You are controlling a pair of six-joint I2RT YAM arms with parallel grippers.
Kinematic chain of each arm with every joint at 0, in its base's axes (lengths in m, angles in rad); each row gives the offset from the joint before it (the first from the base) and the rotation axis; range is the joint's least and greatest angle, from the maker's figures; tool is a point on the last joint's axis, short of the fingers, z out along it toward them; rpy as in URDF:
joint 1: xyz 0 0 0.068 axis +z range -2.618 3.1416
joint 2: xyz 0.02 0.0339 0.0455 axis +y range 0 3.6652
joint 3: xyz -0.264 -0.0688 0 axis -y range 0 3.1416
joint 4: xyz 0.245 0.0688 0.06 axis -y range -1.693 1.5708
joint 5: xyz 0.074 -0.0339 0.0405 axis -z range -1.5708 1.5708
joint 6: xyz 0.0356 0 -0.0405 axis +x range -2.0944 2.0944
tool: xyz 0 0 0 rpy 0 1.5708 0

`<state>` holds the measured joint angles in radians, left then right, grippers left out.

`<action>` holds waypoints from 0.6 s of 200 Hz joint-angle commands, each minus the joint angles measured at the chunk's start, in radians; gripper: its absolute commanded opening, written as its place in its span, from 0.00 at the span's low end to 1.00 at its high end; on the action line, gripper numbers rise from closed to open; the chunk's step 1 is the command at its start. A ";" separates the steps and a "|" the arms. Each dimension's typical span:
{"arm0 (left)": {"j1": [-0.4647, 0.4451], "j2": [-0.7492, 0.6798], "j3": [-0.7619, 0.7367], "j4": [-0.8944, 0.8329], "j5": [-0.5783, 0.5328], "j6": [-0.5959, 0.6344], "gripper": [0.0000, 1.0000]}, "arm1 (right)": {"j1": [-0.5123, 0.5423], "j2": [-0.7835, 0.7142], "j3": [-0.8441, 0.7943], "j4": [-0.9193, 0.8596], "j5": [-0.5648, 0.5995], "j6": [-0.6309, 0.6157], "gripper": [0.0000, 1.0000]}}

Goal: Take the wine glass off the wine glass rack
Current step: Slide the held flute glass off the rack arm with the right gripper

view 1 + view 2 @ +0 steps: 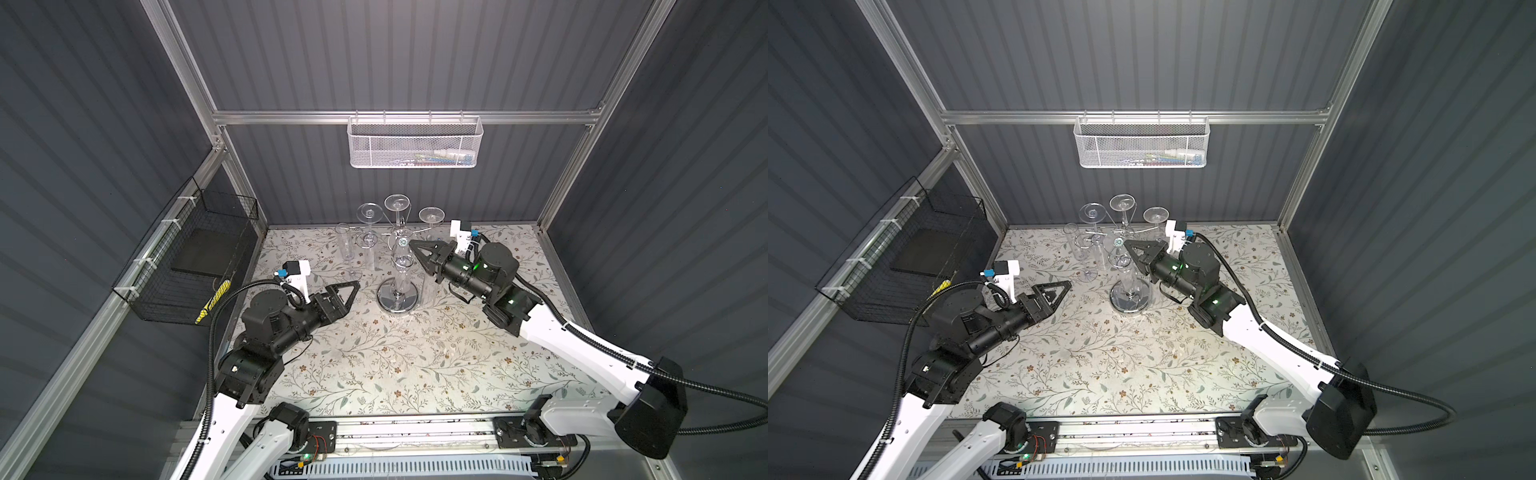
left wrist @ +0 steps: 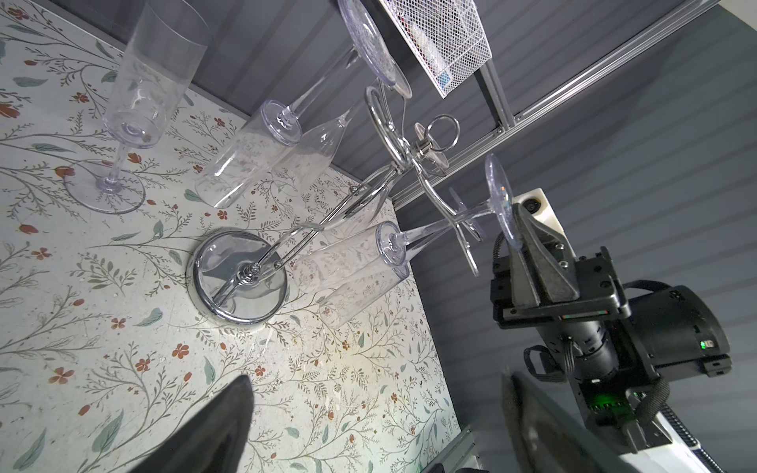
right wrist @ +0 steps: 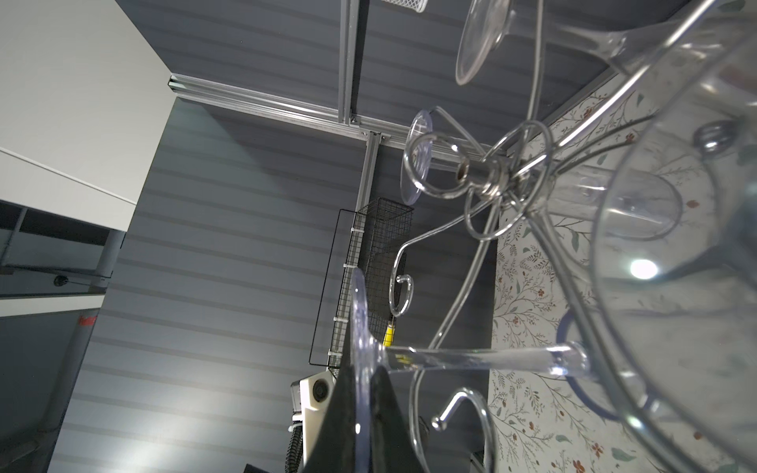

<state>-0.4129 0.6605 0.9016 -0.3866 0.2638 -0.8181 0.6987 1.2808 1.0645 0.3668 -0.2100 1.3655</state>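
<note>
the right gripper (image 1: 415, 246) pinched shut on the foot of the wine glass (image 2: 393, 245), which hung upside down on the wine glass rack (image 2: 241, 282). the left gripper (image 1: 354, 286) gaped nearby, holding nothing. the white mesh basket (image 1: 415, 145) held small items; the black wire basket (image 1: 187, 266), a dark slab (image 1: 203, 253).

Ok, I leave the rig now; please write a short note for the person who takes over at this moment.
Grippers: left gripper open and empty, over the table, left of the wine glass rack in both top views; right gripper shut on the foot of a hanging wine glass.
Things: its stem appears to sit in a rack arm, bowl down; other glasses hang too; an upright glass stands on the table.
Done: the grip.
Left: slide the glass out of the arm, probably outward, and set it down.
</note>
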 commanded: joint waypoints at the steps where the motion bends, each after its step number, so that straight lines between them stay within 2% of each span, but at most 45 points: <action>1: -0.001 -0.013 -0.006 -0.016 -0.014 -0.007 0.97 | -0.011 -0.037 -0.027 0.062 0.043 0.033 0.00; 81: -0.001 -0.009 0.008 -0.025 -0.035 -0.011 0.97 | -0.023 -0.154 -0.183 0.083 0.052 0.100 0.00; 120: -0.001 0.005 0.039 -0.032 -0.048 -0.005 0.97 | -0.024 -0.328 -0.251 -0.029 0.023 0.064 0.00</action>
<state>-0.4129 0.6594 0.9020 -0.4007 0.2306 -0.8227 0.6792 1.0508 0.8383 0.3702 -0.1654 1.4521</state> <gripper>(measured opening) 0.976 0.076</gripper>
